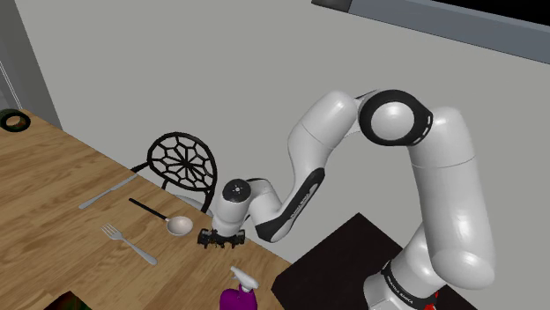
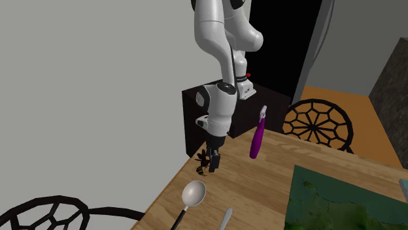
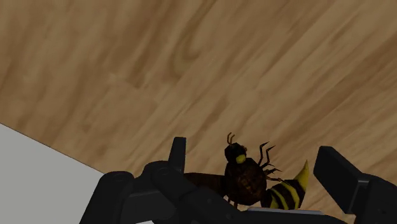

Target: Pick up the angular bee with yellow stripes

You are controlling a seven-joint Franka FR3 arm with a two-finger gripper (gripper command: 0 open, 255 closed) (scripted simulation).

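Wrist view: the bee [image 3: 245, 178] is seen between the fingers [image 3: 178, 156] of the gripper [image 3: 254, 151], its dark body nearer one finger and its yellow-striped tail pointing toward the other. The jaws stand apart, and no contact with the bee can be made out, so it is judged not yet gripped. In the second exterior view the bee is found at the lower middle of the frame, at the edge of the table [image 2: 261, 189], right under the hand.

The step in hand is judged to be the closing. It is best done slowly, with the body taken between the fingers, not the thin legs or the tail. The angular shape may be pushed aside or turned by whichever finger arrives first. The hand should be held low so that the grip falls across the thickest part.

A spoon [image 2: 193, 192] lies just below the bee in that frame, and a purple bottle [image 2: 257, 140] stands to its right. Both are best left untouched by a lift made straight up.
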